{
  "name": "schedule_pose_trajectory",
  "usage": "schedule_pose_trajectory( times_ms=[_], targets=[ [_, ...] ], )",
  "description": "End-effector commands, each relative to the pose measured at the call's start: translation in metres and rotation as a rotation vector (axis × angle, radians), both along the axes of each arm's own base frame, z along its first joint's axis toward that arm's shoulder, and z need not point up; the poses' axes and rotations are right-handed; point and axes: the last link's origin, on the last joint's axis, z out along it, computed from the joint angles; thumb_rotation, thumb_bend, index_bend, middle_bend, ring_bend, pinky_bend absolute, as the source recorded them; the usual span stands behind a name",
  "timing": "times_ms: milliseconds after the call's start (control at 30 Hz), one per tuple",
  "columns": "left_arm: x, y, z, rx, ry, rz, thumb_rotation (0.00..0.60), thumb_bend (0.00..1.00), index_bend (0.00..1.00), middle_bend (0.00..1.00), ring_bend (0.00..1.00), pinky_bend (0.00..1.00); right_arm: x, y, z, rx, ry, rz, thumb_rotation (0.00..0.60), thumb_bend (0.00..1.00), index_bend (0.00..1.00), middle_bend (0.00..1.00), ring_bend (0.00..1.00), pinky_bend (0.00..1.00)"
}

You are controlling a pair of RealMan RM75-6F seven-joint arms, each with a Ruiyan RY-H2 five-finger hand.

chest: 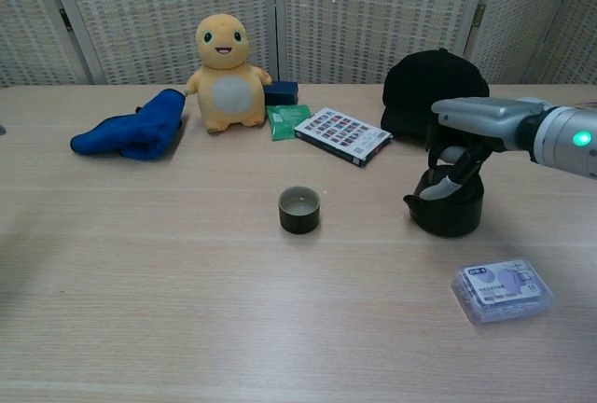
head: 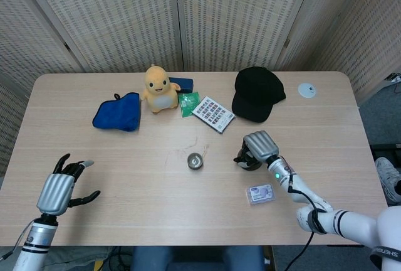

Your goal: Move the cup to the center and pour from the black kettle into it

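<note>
- Head view: I see the cup sitting near the middle of the tabletop, with the black kettle a little to its right and apart from it. My right hand is over the kettle, fingers curled down around its top; from up here I cannot tell whether they are truly clamped. My left hand is held above the near left corner, fingers spread, holding nothing.
- Head view: along the far side lie a blue cloth, a yellow plush toy, a green packet, a printed card box and a black cap. A small clear plastic box lies near the kettle, on my side. Woven screens close the room behind.
- Chest view: the right hand reaches from the right, its palm above the black kettle and fingers dropping onto the top; I judge it a grip on the lid or handle area, though contact is partly hidden.
- Chest view: the cup is small, dark and open, likely light and easy to tip. The kettle looks squat, rigid and smooth, so probably heavier and a bit slippery; I would hold it by the top handle and keep the spout towards the cup.
- Chest view: the wood-grain tabletop is flat and pale.
</note>
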Motion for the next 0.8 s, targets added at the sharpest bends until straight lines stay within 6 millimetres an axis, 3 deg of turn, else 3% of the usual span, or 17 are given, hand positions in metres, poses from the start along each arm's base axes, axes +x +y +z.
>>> schedule_pose_trajectory(
  times_ms=[33, 233, 600, 800],
  targets=[
    [-0.0003, -0.0003, 0.0003, 0.001, -0.001, 0.0, 0.0, 0.02, 0.23, 0.29, 0.31, 0.05, -0.0008, 0.0013, -0.0009, 0.003, 0.006, -0.001, 0.472, 0.0, 1.0, 1.0, 0.97, 0.63],
    [-0.0007, -0.001, 0.0006, 0.001, -0.003, -0.001, 0.0, 0.02, 0.23, 0.29, 0.31, 0.05, -0.0029, 0.0038, -0.0015, 0.004, 0.031, 0.002, 0.471, 0.0, 1.0, 0.99, 0.9, 0.59],
    [-0.0008, -0.0017, 0.0008, 0.002, -0.005, -0.001, 0.0, 0.02, 0.23, 0.29, 0.31, 0.05, -0.007, 0.0075, -0.0031, 0.012, 0.056, -0.013, 0.473, 0.0, 0.98, 0.85, 0.74, 0.52],
    [-0.0006, -0.0015, 0.0016, 0.005, -0.005, -0.001, 0.0, 0.02, 0.23, 0.29, 0.31, 0.05, -0.0071, 0.0084, -0.0035, 0.023, 0.054, -0.017, 0.475, 0.0, 0.95, 0.83, 0.72, 0.35]
  ],
)
